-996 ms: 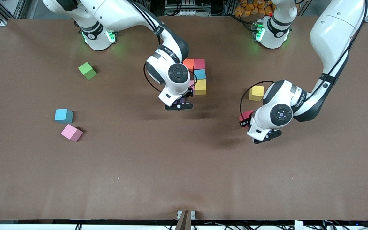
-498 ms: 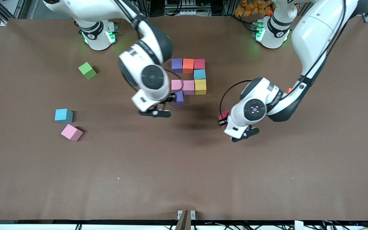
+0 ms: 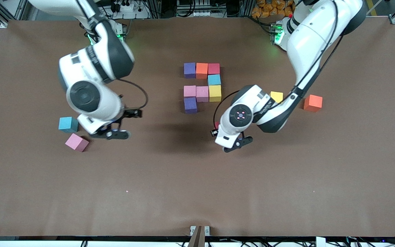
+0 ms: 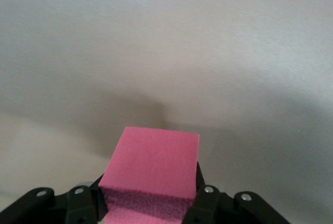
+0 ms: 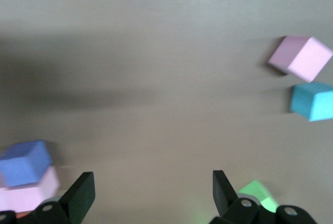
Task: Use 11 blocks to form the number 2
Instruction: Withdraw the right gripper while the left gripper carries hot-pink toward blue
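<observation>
We find the table (image 3: 197, 192) bare over most of its camera-side half, up to the edge nearest the front camera. The partly built number 2 (image 3: 202, 86) lies near the middle, well clear of every table edge: a purple block (image 3: 190, 69), an orange block (image 3: 202, 70) and a red-pink block (image 3: 214, 68) in the row farthest from the camera, a light blue block (image 3: 214, 79) under the red-pink one, then two pink blocks (image 3: 196, 92) and a yellow block (image 3: 215, 93) in a row, and a second purple block (image 3: 190, 105) nearest the camera.

The left gripper (image 3: 216, 129) hangs over bare table just beside the figure, toward the left arm's end, its fingers clenched on a red block (image 4: 151, 169). A loose yellow block (image 3: 277, 96) shows past the left arm, and a loose orange-red block (image 3: 313, 103) sits nearby, farther toward that end.

The right gripper (image 3: 126, 120) hangs over the table toward the right arm's end, fingers spread and holding nothing. Near it rest a blue block (image 3: 68, 124) and a pink block (image 3: 76, 142).

The front view shows only a sliver of the red block; the left wrist view shows it plainly between the fingers (image 4: 205, 203). The right wrist view shows a green cube (image 5: 256, 194) that the right arm hides in the front view.
</observation>
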Motion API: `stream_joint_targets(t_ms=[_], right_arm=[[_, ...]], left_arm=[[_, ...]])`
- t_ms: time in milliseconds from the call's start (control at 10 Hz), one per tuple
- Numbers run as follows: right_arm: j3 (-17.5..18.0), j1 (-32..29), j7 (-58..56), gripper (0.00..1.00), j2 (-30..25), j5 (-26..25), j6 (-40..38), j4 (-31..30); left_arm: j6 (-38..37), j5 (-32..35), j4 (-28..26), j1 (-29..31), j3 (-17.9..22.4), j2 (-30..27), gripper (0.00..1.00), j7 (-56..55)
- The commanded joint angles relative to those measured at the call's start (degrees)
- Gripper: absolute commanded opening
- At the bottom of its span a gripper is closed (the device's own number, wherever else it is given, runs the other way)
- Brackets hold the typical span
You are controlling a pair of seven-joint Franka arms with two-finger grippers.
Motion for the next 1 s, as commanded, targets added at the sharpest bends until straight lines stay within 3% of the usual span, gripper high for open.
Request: stream_joint_targets(t_ms=[0,199,299,398,896], right_arm=[[-1.12,-5.65,-12.63,1.00,-3.83,0.21,0.33,-4.84],[-1.82,-11.28,-24.23,1.00,-8.30,0.12,-1.59,-5.46],[-5.74,-11.39,-30.47,1.00,-12.16,0.12,-2.30,-7.12],[-7.18,-12.70,-32.88,1.00,-15.67,0.12,-2.57,-7.74],[-7.81,-14.82,-33.61,1.00,-18.35,0.12,-2.05,-8.01]], left_arm=[[2.15,-1.41,3.84,-4.41,2.59,2.47,0.00,-1.45],[5.13,-1.41,4.19,-7.05,3.83,3.52,0.00,-2.06],[5.93,-1.41,4.97,-7.93,4.00,4.14,0.00,-2.15],[6.20,-1.41,6.03,-8.73,4.01,5.10,0.00,-2.24],[6.82,-2.72,6.39,-12.68,4.09,6.08,0.00,-2.15]])
